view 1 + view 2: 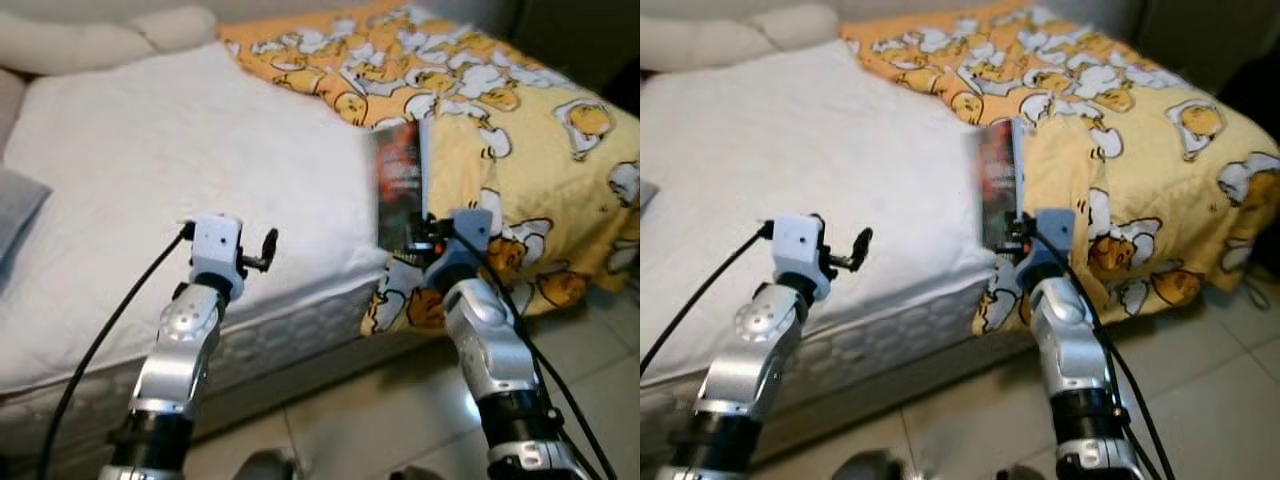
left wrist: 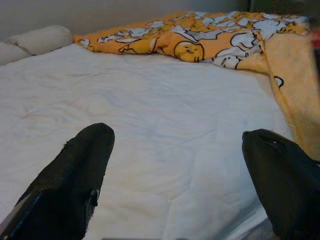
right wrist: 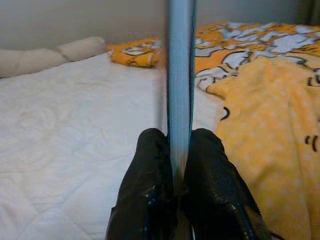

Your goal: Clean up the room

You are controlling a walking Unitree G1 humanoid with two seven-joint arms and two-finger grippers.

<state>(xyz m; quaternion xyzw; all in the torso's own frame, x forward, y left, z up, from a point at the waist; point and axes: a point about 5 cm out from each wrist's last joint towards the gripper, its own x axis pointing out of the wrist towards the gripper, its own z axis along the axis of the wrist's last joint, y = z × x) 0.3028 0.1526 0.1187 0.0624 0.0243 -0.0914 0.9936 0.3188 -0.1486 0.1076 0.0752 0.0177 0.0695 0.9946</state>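
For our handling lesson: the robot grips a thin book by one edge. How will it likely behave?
The book stands upright from the right gripper, so it seems fairly stiff. Its thin edge suggests it is light. Held only at the bottom, it may pivot or slip.

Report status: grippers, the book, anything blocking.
Right gripper shut on book, held upright, edge-on, over the bed's edge. Left gripper open, empty, above white mattress. Yellow duvet bunched beside the book.

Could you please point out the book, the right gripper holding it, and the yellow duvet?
book (image 1: 398,180), left eye view, on its dark cover.
right gripper (image 3: 178,165), right wrist view, between the fingertips clamping the book.
yellow duvet (image 1: 520,120), left eye view, on its patterned top.
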